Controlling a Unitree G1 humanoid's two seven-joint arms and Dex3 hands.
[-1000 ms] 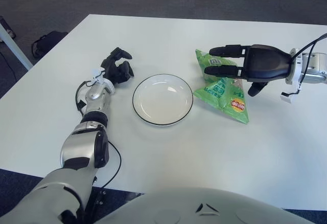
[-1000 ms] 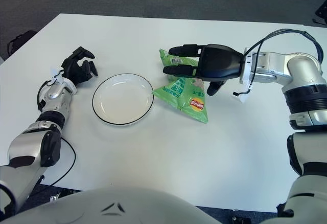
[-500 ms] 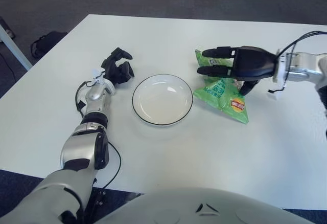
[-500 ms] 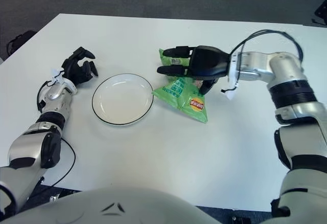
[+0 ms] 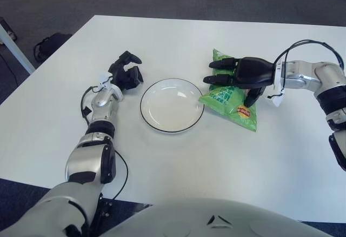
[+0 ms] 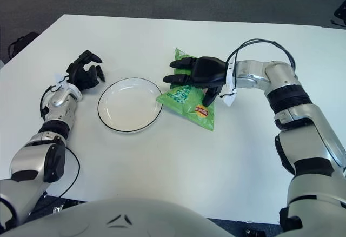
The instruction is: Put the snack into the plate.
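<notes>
Snack bag point(image 5: 231, 100), crinkly green foil, lies under right hand point(image 5: 238, 74) fingers beside round white plate point(image 5: 172, 105).

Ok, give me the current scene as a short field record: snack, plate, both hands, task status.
snack: green snack bag lying on the white table, its left corner at the plate's right rim
plate: white plate with dark rim, nothing in it
right hand: right hand over the bag's upper part, fingers stretched across it toward the plate, thumb down at the bag's right side; a firm grip cannot be confirmed
left hand: left hand left of the plate, fingers curled, holding nothing
task status: bag not yet in the plate
</notes>
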